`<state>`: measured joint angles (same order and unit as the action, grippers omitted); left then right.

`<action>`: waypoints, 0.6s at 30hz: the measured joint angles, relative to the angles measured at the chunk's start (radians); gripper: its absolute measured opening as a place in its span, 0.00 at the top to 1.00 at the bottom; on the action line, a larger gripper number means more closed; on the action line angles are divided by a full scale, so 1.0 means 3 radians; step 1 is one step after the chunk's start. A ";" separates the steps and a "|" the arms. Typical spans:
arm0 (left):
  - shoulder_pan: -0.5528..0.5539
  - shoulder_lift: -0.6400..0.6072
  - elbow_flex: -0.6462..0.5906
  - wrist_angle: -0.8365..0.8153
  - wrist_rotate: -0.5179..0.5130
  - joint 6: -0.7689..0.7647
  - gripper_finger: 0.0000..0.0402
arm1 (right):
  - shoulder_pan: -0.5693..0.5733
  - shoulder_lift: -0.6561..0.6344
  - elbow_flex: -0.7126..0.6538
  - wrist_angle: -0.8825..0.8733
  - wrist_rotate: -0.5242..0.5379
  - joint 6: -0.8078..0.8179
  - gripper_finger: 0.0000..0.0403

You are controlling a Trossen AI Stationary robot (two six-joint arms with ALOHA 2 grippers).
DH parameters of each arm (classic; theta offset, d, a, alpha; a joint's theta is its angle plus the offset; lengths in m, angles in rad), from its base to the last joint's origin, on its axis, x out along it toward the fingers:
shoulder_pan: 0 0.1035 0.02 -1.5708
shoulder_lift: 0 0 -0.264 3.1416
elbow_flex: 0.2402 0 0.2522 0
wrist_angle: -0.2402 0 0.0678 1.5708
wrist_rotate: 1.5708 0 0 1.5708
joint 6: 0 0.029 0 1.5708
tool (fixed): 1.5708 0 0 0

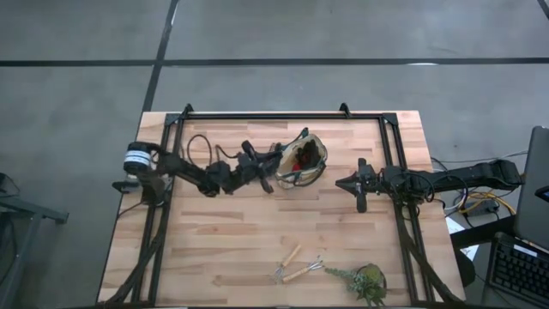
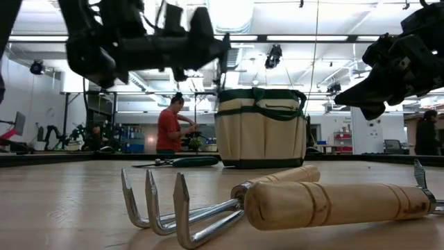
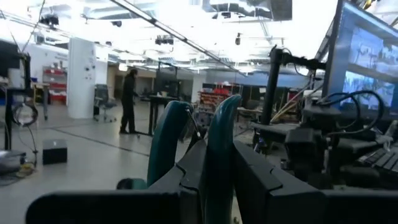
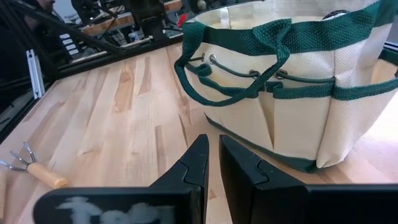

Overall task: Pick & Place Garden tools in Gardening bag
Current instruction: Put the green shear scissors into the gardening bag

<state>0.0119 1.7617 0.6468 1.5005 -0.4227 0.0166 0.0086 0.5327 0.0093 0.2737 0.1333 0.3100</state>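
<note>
While the left gripper (image 1: 276, 169) holds a pair of green-handled shears (image 3: 189, 146) up just beside the gardening bag (image 1: 302, 160), its fingers (image 3: 261, 180) are pinched on one of the tool's handles, so that the two curved handles stand upright in the left wrist view. Carried at that height and so close to the dark green rim, the shears look ready to be tipped in over the bag's edge, though that is a judgement from the pose alone. On the other side of the bag, the right gripper (image 1: 350, 184) waits low over the bench (image 1: 223, 240), its fingers (image 4: 198, 165) nearly pressed together with only a thin gap and nothing between them, aimed at the bag's outer pockets.

The bag stands upright toward the far middle of the bench, mouth open. Inside, from above, something red and dark shows, probably the glove bundle; what else lies in there cannot be made out. A second pair of shears (image 2: 177, 162) lies flat on the bench just beside the bag's base.

Two wooden-handled fork tools (image 1: 298, 265) lie side by side at the near edge, well apart from the bag, next to a leafy plant clump (image 1: 364, 281). By this reckoning the job is partly done.
</note>
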 joint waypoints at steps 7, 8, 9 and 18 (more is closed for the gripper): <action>0.0007 0.0283 0.0277 0.0173 0.0025 0.0092 0.86 | 0.0000 0.0000 0.0000 0.0008 -0.0008 -0.0010 0.92; 0.0007 0.0287 0.0296 0.0175 0.0023 0.0110 0.86 | 0.0000 0.0000 0.0000 0.0006 -0.0006 -0.0009 0.92; 0.0007 0.0286 0.0319 0.0175 0.0024 0.0114 0.86 | 0.0000 0.0000 0.0000 0.0005 -0.0006 -0.0010 0.92; 0.0007 0.0288 0.0374 0.0144 0.0049 0.0115 0.86 | 0.0000 -0.0002 0.0000 -0.0008 -0.0008 0.0002 0.92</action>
<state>0.0139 1.8482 0.7589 1.5436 -0.4080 0.0511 0.0086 0.5323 0.0093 0.2713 0.1310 0.3107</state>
